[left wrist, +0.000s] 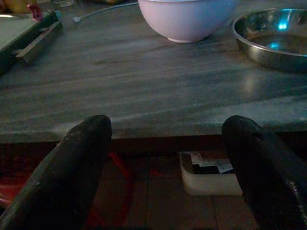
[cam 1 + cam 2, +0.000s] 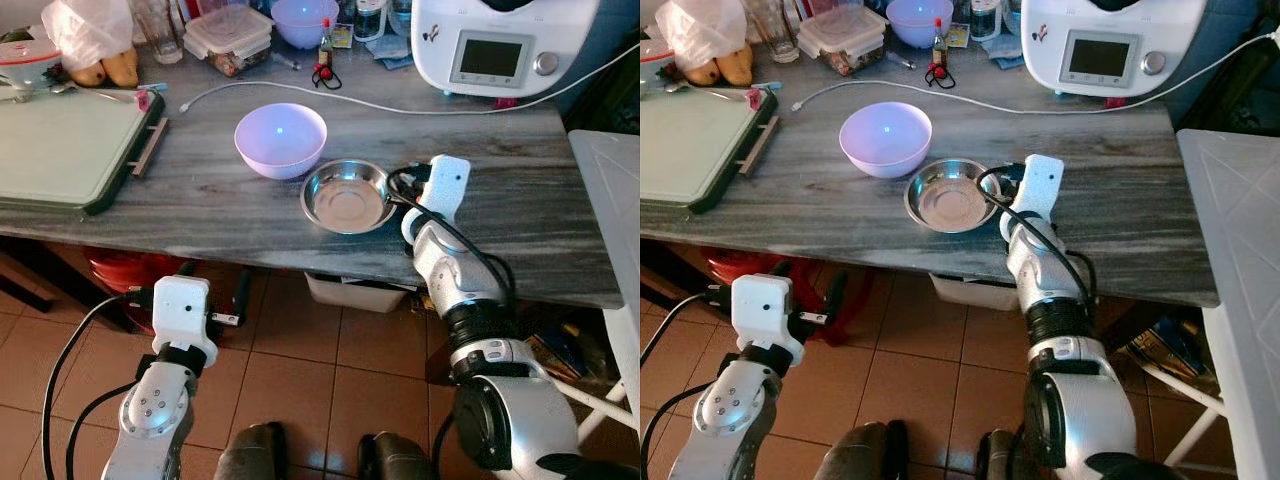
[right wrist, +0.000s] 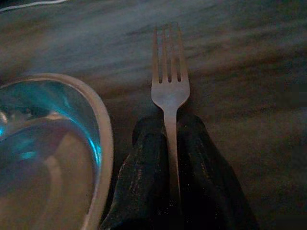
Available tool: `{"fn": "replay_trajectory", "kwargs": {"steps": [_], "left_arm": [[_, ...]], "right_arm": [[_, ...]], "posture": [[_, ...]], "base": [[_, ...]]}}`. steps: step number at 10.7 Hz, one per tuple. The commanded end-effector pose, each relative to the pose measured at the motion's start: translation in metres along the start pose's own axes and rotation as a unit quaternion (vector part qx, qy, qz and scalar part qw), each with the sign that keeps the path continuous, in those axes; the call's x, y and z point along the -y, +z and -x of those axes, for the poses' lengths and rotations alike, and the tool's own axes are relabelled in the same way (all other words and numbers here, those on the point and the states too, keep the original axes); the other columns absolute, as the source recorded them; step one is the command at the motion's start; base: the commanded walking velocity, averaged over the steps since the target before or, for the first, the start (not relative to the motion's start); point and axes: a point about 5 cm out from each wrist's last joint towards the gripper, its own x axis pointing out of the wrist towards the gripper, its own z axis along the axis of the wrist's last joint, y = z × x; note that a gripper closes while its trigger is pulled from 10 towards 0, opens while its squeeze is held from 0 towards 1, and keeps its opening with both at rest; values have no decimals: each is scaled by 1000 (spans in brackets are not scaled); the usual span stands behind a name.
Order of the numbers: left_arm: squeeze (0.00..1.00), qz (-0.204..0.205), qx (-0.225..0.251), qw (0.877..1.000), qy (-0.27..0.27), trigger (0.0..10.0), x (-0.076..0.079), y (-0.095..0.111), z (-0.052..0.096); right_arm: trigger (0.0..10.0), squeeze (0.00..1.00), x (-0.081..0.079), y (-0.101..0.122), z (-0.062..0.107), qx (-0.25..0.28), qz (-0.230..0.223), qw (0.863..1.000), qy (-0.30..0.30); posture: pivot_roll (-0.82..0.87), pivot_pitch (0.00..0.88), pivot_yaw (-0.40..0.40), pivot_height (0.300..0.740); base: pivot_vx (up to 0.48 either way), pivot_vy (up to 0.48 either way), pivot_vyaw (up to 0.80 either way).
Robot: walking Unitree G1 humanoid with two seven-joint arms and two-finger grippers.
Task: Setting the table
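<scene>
My right gripper (image 3: 169, 127) is shut on the handle of a silver fork (image 3: 169, 81). The fork's tines point out over the grey marble tabletop (image 2: 200, 200), just beside the rim of a shallow steel bowl (image 2: 347, 196). The right wrist (image 2: 440, 185) hovers at that bowl's right side. A lilac bowl (image 2: 280, 138) stands touching or almost touching the steel bowl on its far left. My left gripper (image 1: 168, 139) is open and empty. It is held low in front of the table's front edge, about level with the tabletop.
A pale green board in a dark tray (image 2: 60, 150) fills the table's left. A white kitchen machine (image 2: 500, 45), a white cable (image 2: 400, 105), food boxes and another bowl line the back. A white bin (image 2: 355, 293) sits under the table. A white surface (image 2: 610, 190) stands at right.
</scene>
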Motion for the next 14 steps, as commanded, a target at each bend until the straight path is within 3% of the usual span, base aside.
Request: {"fn": "replay_trajectory", "kwargs": {"steps": [1,2,3,5,6,10,14], "left_arm": [[0,-2,0,1000,-3,10000,0,2,2],[0,-1,-1,1000,-2,10000,1,2,2],[0,2,-1,1000,-4,10000,2,1,1],[0,4,0,1000,-5,10000,2,2,-1],[0,4,1,1000,-5,10000,3,2,-2],[0,9,5,1000,-3,10000,5,2,-4],[0,17,11,1000,1,10000,5,2,-4]], "right_arm": [[3882,0,1,-12,2,-23,4,1000,-8],[4235,0,3,-15,4,-28,8,999,-14],[10000,0,7,-24,8,-40,14,999,-21],[10000,0,9,-28,11,-45,17,999,-19],[10000,1000,13,-26,12,-40,15,999,-18],[10000,1000,16,-9,15,-3,24,1000,-9],[10000,1000,31,10,35,38,36,998,-28]], "posture": [[63,174,42,740],[62,175,41,740],[55,174,38,740],[50,184,36,740],[48,181,35,740],[42,168,21,740],[30,158,8,740]], "base": [[0,0,0],[0,0,0],[0,0,0],[0,0,0],[0,0,0],[0,0,0],[0,0,0]]}}
